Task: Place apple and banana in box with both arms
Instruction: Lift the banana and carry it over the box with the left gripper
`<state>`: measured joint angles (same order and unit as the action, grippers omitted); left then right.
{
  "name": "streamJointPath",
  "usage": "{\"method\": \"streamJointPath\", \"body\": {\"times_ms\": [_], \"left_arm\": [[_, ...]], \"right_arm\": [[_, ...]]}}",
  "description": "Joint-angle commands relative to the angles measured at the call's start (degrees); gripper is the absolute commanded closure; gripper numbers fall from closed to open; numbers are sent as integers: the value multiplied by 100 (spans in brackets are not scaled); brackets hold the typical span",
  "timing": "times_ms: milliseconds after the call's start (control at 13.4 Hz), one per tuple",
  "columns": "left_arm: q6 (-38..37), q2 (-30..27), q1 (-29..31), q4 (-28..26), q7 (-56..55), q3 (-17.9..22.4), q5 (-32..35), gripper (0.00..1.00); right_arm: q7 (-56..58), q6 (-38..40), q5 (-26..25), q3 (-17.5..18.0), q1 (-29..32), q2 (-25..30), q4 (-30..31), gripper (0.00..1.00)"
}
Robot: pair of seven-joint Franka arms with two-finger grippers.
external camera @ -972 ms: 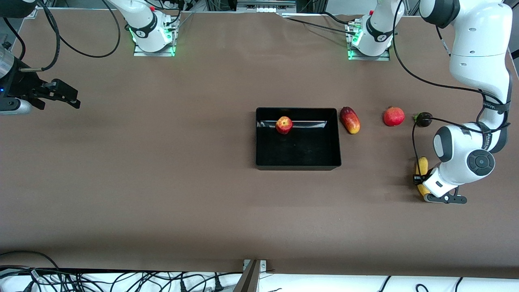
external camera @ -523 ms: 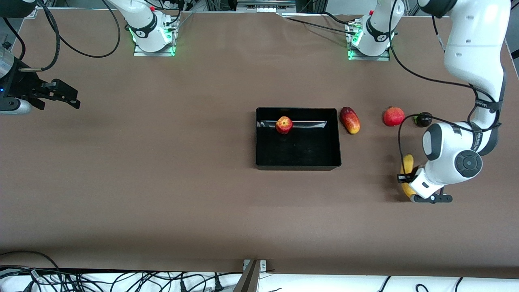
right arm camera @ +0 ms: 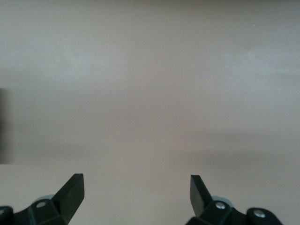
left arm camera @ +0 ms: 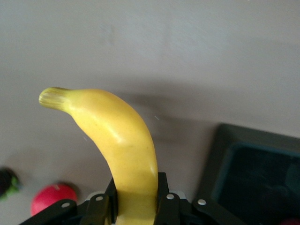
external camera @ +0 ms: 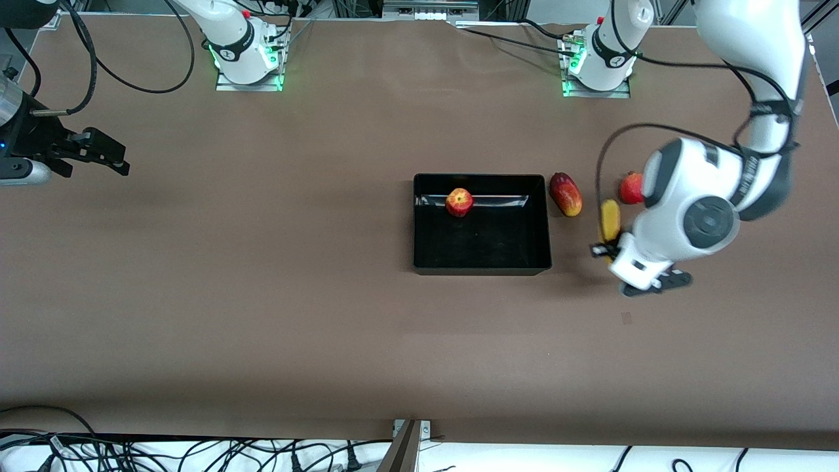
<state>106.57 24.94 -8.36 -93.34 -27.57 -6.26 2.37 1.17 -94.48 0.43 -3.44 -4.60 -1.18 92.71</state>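
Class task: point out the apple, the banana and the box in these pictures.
apple [external camera: 459, 202]: front view, middle of the fruit, inside the box.
banana [left arm camera: 123, 140]: left wrist view, mid-body, above the clamping fingers.
box [external camera: 482, 269]: front view, wall nearest the camera.

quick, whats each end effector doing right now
Left end effector: shut on the banana, in the air over the table beside the box.
Right end effector: open, empty, waiting at the right arm's end of the table.
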Motion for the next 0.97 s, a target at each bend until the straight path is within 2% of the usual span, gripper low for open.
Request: {"method": "streamJointPath", "body": {"times_ms": [0, 150, 374, 523, 897], "left_arm": [[-84, -139, -254, -184, -248, -348, -253, 100], [-31, -95, -455, -202, -231, -429, -543, 100], [301, 72, -623, -465, -239, -832, -624, 100], [818, 273, -720, -650, -248, -965, -545, 100], [1927, 564, -834, -1142, -248, -992, -369, 100]], "right_arm": [[41, 18, -60, 62, 74, -31, -104, 0], [41, 9, -60, 62, 74, -31, -95, 0], [41, 18, -60, 62, 74, -31, -95, 0], [41, 9, -60, 62, 74, -31, -104, 0], [41, 0, -51, 54, 82, -31, -95, 0]]}}
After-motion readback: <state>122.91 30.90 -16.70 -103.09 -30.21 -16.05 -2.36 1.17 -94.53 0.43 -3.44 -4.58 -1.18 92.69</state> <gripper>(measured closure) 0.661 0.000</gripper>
